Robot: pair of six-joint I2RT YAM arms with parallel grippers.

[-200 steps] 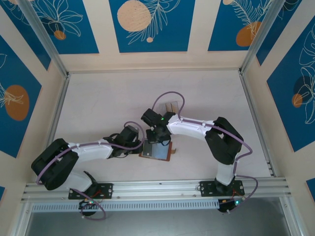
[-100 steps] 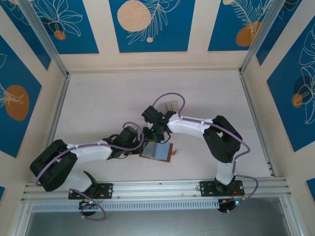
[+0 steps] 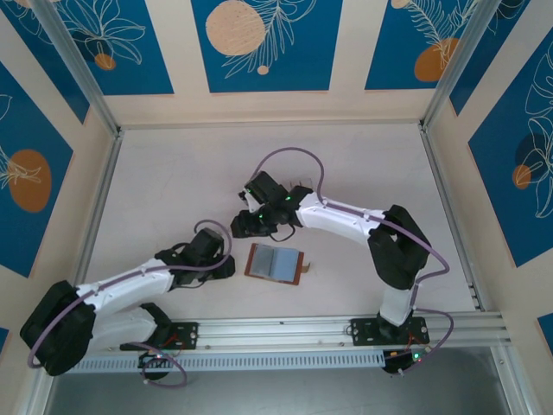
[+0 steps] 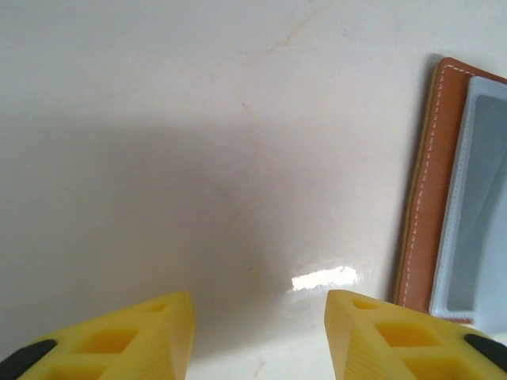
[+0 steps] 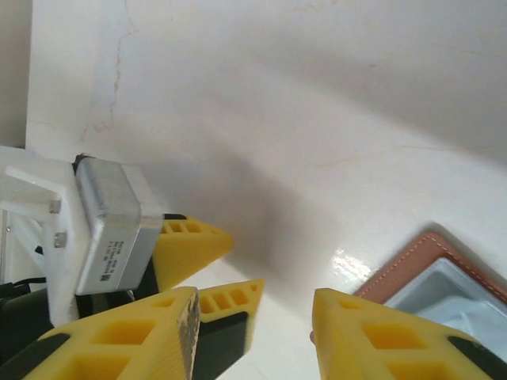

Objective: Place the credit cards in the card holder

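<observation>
Near the front middle of the desk (image 3: 173, 190) the brown leather card holder (image 3: 275, 262) lies opened flat, pale bluish sleeves (image 4: 483, 198) facing up and its little snap tab (image 3: 303, 267) poking out on the right side. The left end effector (image 4: 260, 336) hangs just beside the holder's left stitched edge, its yellow fingers spread apart with nothing but bare desk between them. The right end effector (image 5: 253, 332) sits off the holder's far-left corner, likewise spread and empty, and from its wrist view the left arm's fingertips show very close by. I can't tell from where I stand whether the grey panels inside the holder are credit cards already seated or just the sleeves. My read is that neither arm has a card in hand and the job now is to fetch one and feed it in. To do that well, I'd have the two arms separate first, since they look crowded enough to bump. One should pin a leather flap of the holder so it doesn't skate on this glossy top. The other should pinch a card by a short edge, bring it in low and nearly flat, find the sleeve's mouth with the leading edge, and slide rather than push down, as thin plastic would likely buckle or shove the holder away.
</observation>
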